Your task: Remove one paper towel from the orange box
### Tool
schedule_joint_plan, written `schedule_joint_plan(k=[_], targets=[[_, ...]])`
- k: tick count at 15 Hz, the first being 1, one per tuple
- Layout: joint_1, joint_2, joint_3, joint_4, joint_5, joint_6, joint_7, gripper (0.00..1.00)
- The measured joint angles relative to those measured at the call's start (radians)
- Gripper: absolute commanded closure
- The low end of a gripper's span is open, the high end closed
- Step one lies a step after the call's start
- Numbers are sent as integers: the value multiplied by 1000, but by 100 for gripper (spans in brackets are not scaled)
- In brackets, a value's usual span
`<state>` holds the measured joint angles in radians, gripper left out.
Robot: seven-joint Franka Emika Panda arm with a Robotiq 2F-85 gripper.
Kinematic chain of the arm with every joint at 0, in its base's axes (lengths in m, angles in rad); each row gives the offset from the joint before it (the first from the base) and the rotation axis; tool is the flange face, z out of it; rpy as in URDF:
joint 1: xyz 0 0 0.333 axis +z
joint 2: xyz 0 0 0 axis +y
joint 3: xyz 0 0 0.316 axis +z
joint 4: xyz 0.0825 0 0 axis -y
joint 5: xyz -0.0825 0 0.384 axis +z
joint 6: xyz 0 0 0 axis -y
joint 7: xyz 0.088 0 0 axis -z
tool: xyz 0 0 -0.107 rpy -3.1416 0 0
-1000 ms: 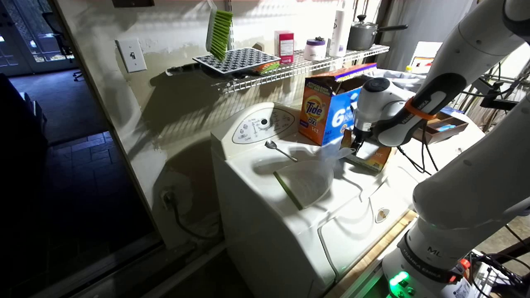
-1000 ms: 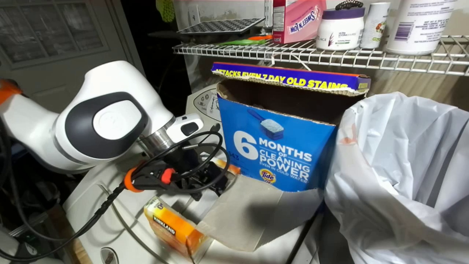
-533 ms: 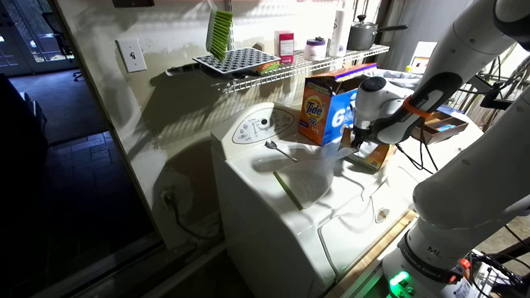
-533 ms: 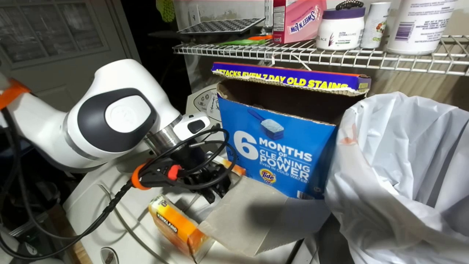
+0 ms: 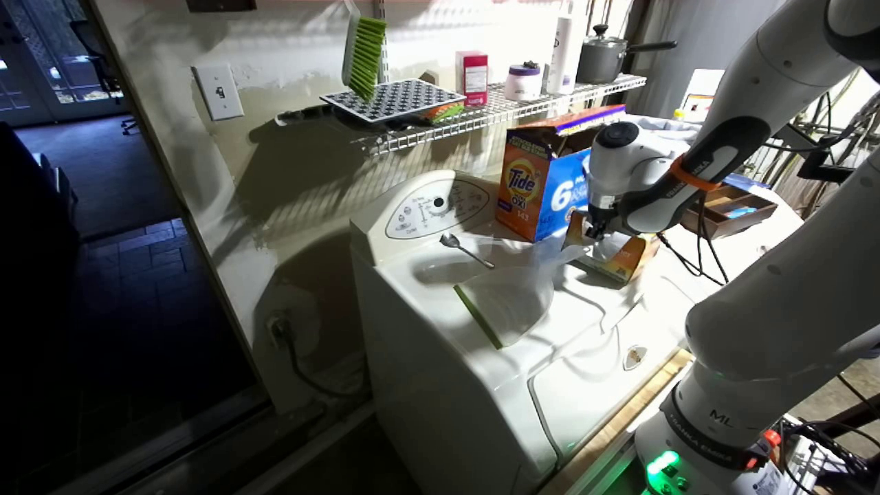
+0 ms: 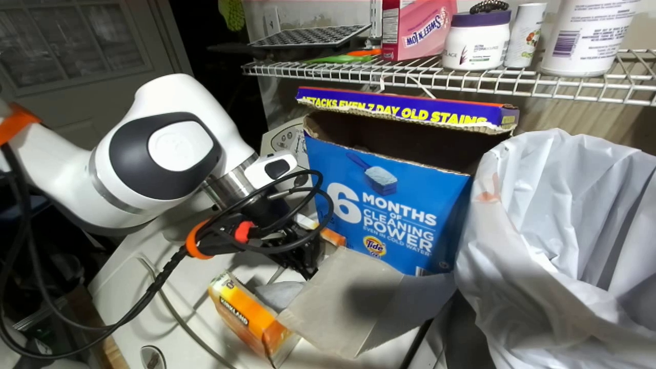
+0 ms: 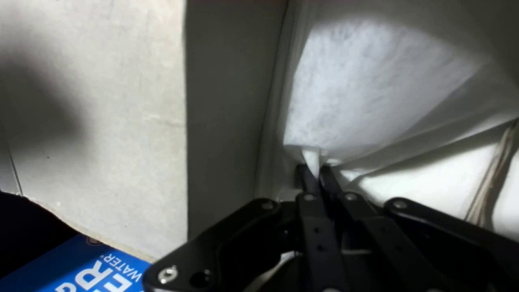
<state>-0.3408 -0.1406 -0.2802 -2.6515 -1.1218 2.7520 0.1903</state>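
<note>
The low orange box (image 6: 251,327) with the Kirkland label lies on the white machine, its grey cardboard flap (image 6: 353,297) folded open. It also shows in an exterior view as an orange front (image 5: 627,260) beneath my arm. White paper towel (image 7: 357,89) fills the opening in the wrist view, and part of the towel (image 6: 279,293) bulges above the rim. My gripper (image 7: 316,170) points down into the box opening. Its fingers are together, pinching a small corner of the towel between the tips. In an exterior view the gripper (image 6: 307,269) is partly hidden by cables and the flap.
A tall Tide carton (image 6: 389,210) stands right behind the box, under a wire shelf (image 6: 461,82). Beside it is a bin with a white liner (image 6: 553,230). A clear dustpan (image 5: 509,302), a spoon (image 5: 467,249) and a wooden tray (image 5: 729,213) lie around.
My gripper has gone from open to shut, taking hold of the paper towel. It has moved slightly sideways, and the white towel now bulges up in the box opening.
</note>
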Motion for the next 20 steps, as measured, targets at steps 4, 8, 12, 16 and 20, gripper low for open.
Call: schedule_joint_plan(k=[4, 8, 12, 16, 20], targets=[[5, -40, 13, 0, 0, -42, 6, 99], [9, -108, 29, -2, 0, -96, 6, 99], [22, -171, 41, -6, 4, -144, 4, 99], [36, -234, 53, -15, 8, -195, 1, 99], [49, -288, 69, -16, 8, -249, 1, 99]])
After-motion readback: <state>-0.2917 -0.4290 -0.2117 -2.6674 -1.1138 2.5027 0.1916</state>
